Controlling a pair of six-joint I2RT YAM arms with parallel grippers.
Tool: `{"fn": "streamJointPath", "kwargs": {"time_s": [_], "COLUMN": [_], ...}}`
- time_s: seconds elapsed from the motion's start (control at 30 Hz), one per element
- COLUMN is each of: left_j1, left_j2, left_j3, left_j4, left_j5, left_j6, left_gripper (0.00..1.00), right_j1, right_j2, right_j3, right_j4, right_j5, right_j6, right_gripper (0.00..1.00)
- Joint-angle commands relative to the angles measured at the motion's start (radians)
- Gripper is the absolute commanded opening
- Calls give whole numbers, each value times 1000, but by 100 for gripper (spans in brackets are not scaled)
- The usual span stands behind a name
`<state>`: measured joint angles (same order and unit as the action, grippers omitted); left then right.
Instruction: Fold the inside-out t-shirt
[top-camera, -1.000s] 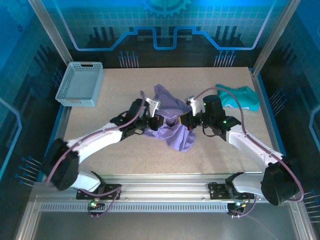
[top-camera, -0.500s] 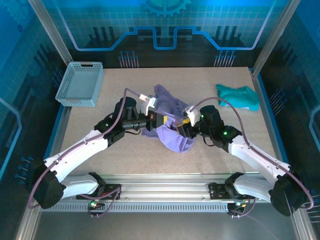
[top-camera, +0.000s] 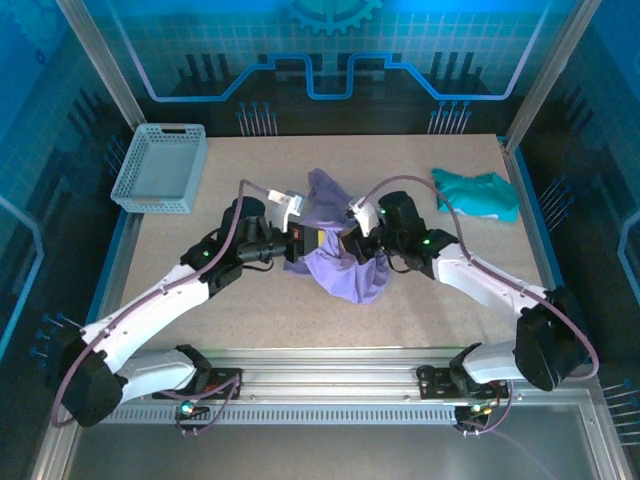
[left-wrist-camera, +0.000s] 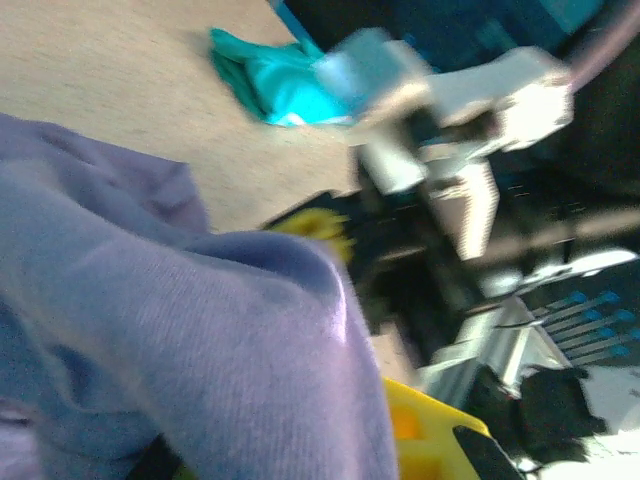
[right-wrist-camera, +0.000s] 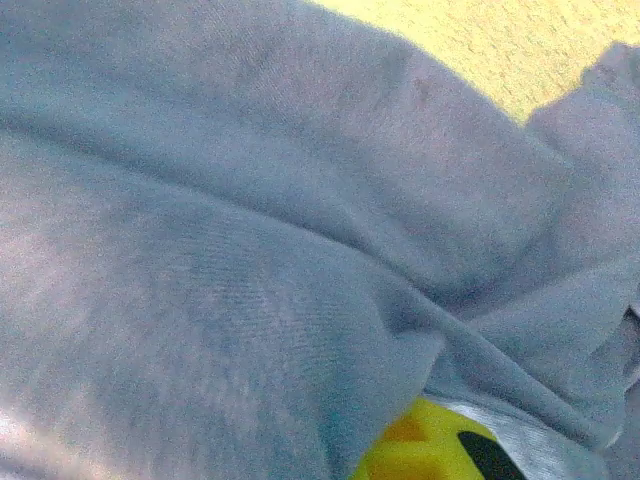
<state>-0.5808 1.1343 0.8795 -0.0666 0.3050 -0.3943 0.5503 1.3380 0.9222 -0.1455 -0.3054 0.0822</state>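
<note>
Lavender-purple thin-fabric t-shirt (top-camera: 345, 270) sits crumpled mid-worktop (top-camera: 300, 320), bunched between both arms. I see the left tool (top-camera: 305, 240) clamped on its left edge, with cloth draped over the yellow finger (left-wrist-camera: 420, 430). Right tool (top-camera: 352, 238) has its jaws together, buried in the folds; I can't tell if cloth is pinched. Small teal-green garment (top-camera: 478, 193) lies far right and a pale blue plastic basket (top-camera: 160, 168) sits in the far-left corner, both well apart from the shirt.
</note>
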Motion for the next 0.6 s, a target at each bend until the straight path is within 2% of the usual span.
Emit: {"fn": "streamJointPath", "kwargs": {"time_s": [0.0, 0.1, 0.27, 0.33, 0.43, 0.57], "left_j1": [15, 15, 15, 15, 14, 0], "left_j2": [-9, 33, 61, 70, 67, 1], "left_j3": [-17, 18, 39, 48, 55, 39], "left_j4": [-57, -103, -121, -134, -167, -234], "left_j5": [-214, -352, -453, -460, -452, -442], "left_j6": [74, 90, 79, 81, 86, 101], "left_gripper": [0, 0, 8, 15, 37, 56], "right_j1": [-66, -78, -83, -85, -87, -92], "right_j2": [-93, -112, -128, -120, -97, -71], "right_j3": [-6, -32, -37, -37, -33, -27], "right_j4": [70, 176, 204, 196, 200, 205], "right_j5": [-366, -554, -609, -612, -600, -570], "right_j6": [94, 206, 235, 234, 243, 261], "right_gripper": [0, 0, 0, 0, 0, 0]}}
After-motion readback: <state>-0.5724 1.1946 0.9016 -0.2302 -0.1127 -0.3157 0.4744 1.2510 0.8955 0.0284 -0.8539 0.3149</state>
